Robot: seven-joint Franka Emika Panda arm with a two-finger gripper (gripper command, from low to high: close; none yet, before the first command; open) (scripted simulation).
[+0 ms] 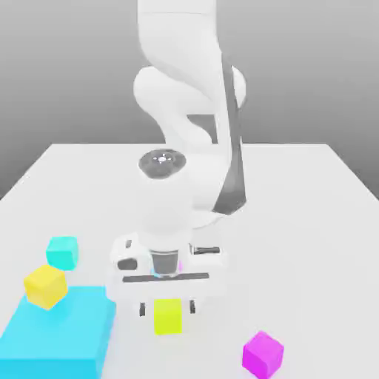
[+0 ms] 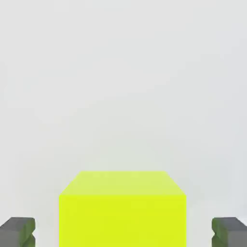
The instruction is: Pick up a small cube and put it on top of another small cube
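The small lime cube (image 1: 168, 316) rests on the white table near its front edge, and in the hand view the lime cube (image 2: 123, 210) lies between the two dark fingers (image 2: 19, 231). My gripper (image 1: 168, 307) is lowered over it, open, with one finger on each side. A gap shows between each finger and the cube's faces. The other small cube, cyan (image 1: 62, 252), stands apart on the table toward the exterior view's left, farther back.
A large flat cyan block (image 1: 59, 333) lies at the front on the exterior view's left, with a golden-yellow cube (image 1: 45, 286) on its back corner. A magenta cube (image 1: 262, 353) sits at the front right. The arm's white body towers over the table's middle.
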